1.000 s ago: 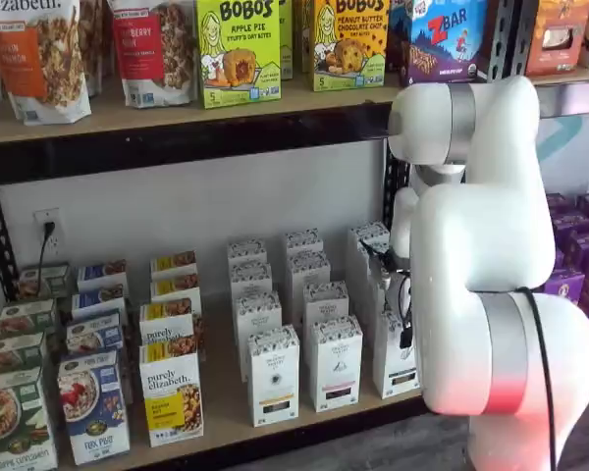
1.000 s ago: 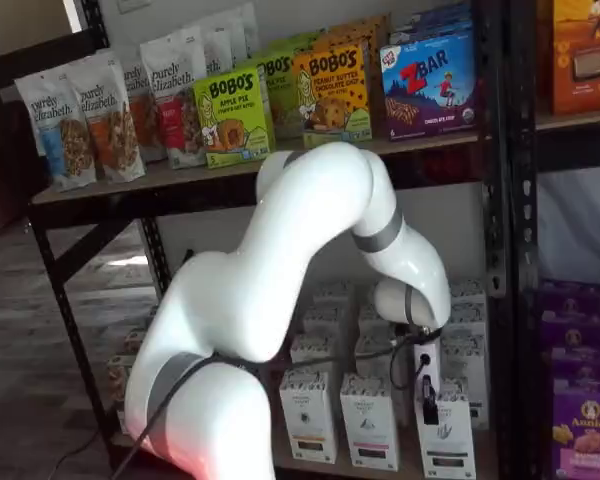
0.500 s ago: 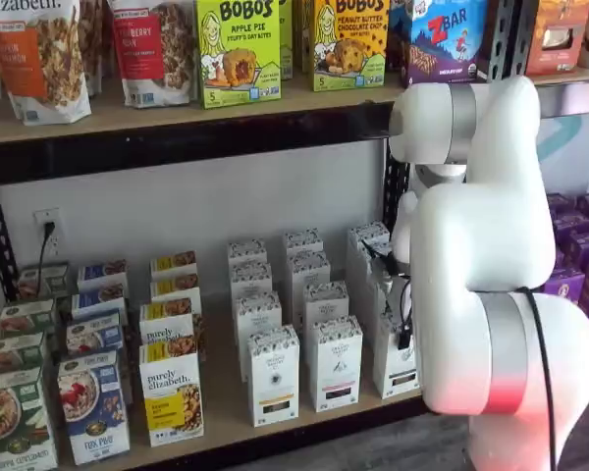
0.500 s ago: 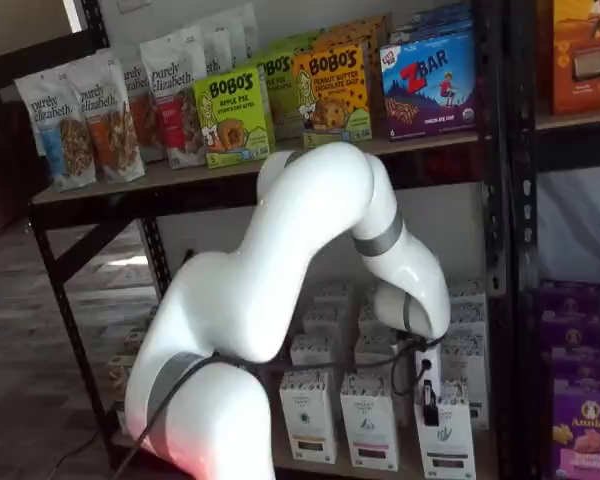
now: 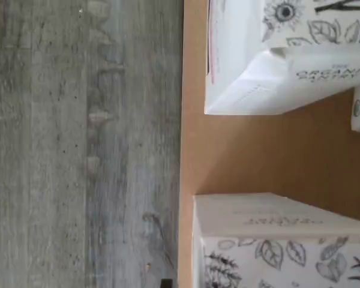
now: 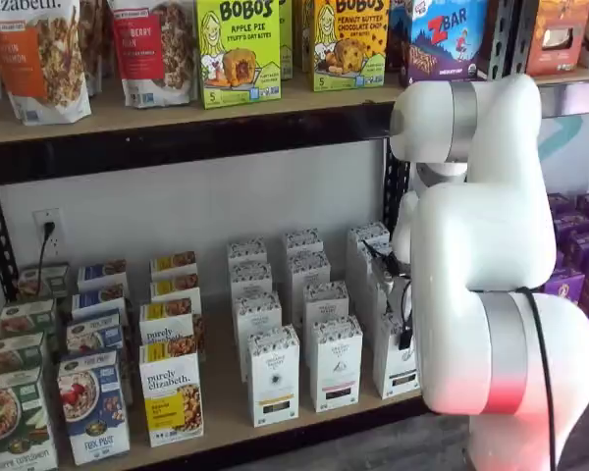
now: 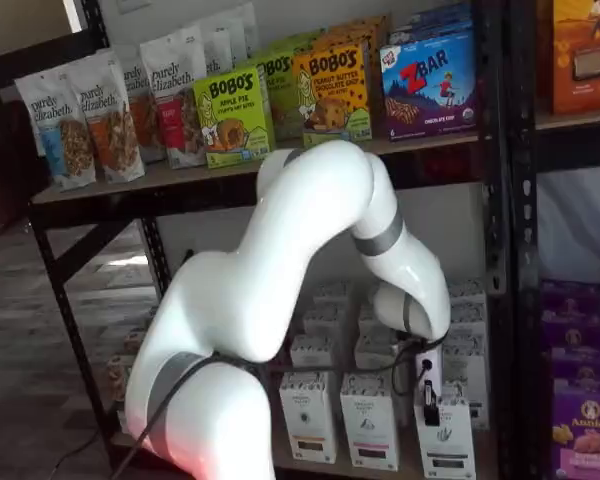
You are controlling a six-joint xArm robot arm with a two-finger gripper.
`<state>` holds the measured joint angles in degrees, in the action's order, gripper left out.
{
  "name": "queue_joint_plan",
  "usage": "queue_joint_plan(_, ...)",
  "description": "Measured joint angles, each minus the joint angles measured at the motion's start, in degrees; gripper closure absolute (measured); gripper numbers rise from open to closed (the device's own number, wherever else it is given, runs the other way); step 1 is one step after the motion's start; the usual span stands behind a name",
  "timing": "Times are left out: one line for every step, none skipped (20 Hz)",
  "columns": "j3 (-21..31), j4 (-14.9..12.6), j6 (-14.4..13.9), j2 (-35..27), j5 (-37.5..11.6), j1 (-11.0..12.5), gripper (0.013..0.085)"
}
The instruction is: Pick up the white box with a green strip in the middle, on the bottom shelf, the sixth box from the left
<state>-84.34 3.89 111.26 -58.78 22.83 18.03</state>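
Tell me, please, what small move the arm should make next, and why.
Probably closing the fingers on the box, then lifting. In a shelf view the tool hangs at the speckled top of the white box at the front of the bottom shelf, with no grip visible; whether its fingers are open cannot be told.

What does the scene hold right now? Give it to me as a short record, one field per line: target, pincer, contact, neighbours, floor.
target: the white box, upright at the front of the bottom shelf
pincer: black fingers hang right at the target's top; side-on, so open or shut cannot be told
contact: not clear; the box is not lifted
neighbours: two similar white cartons beside it in the front row
floor: grey wood planks beyond the shelf edge in the wrist view
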Motion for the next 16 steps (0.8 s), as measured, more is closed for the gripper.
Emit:
queue_joint_plan(0.0,-0.1,-0.2,0.0,0.3,0.0,0.029)
queue_joint_plan(0.0,-0.1,-0.1,0.1,0.3,0.0,0.029)
queue_joint_plan(0.0,-0.3,-0.3,0.1,0.4,0.0,0.029)
queue_joint_plan(0.1,-0.4,-0.4,0.1,0.4,0.0,0.029)
queue_joint_plan(0.2,-0.2,-0.2,0.2,0.3,0.0,0.033)
queue_joint_plan(0.4,0.0,0.0,0.2,0.1,0.0,0.033)
queue_joint_plan(0.5,0.2,0.1,0.2,0.0,0.0,0.037)
queue_joint_plan(0.5,0.3,0.2,0.3,-0.1,0.0,0.041)
queue_joint_plan(0.5,0.3,0.3,0.3,0.0,0.0,0.041)
queue_joint_plan(0.6,0.4,0.3,0.3,0.0,-0.1,0.045)
queue_joint_plan(0.7,0.3,0.2,0.4,0.0,-0.1,0.045)
queue_joint_plan(1.0,0.0,-0.1,0.5,-0.2,-0.1,0.045)
queue_joint_plan(1.4,-0.7,-0.7,0.6,-0.8,-0.1,0.045)
queue_joint_plan(2.2,-0.9,-0.9,0.9,-1.6,-0.1,0.045)
queue_joint_plan(3.1,-1.4,-1.3,1.3,-2.5,-0.2,0.045)
queue_joint_plan(4.3,-2.5,-2.4,1.8,-3.4,-0.2,0.045)
